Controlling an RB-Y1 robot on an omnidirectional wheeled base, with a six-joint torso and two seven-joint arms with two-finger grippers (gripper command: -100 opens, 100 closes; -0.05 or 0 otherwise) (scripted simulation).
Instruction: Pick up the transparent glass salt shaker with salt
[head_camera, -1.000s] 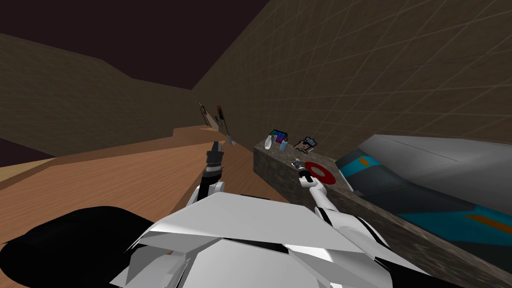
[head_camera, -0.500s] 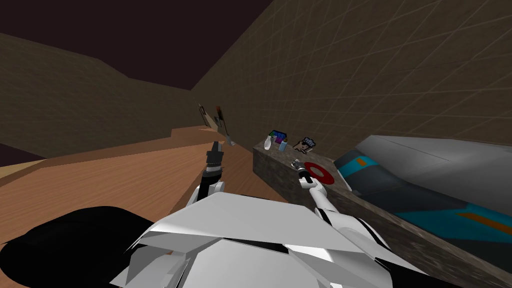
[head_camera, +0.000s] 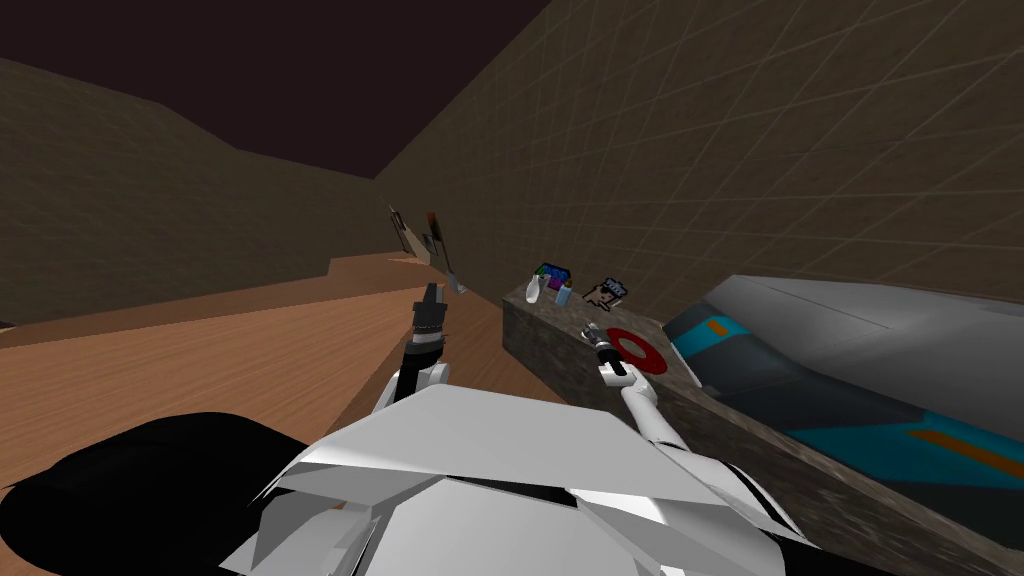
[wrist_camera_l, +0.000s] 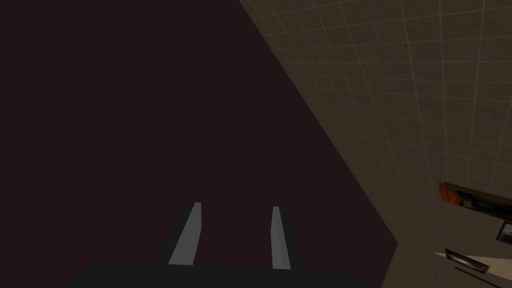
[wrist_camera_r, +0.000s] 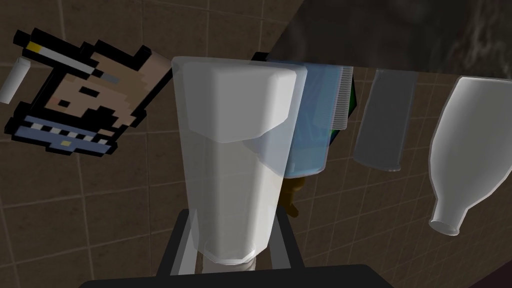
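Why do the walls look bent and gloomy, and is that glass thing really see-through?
Head view: wide lens splays the dim walls. Right wrist view: the salt shaker is see-through; a blue container shows behind it. Left wrist view: pale fingers against darkness.

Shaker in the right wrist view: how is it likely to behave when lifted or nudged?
The shaker looks like smooth clear glass, so it is probably slippery and breakable. It appears partly filled with white salt, so it is likely heavy for its size. Being tall and tapered, it may tip if knocked sideways.
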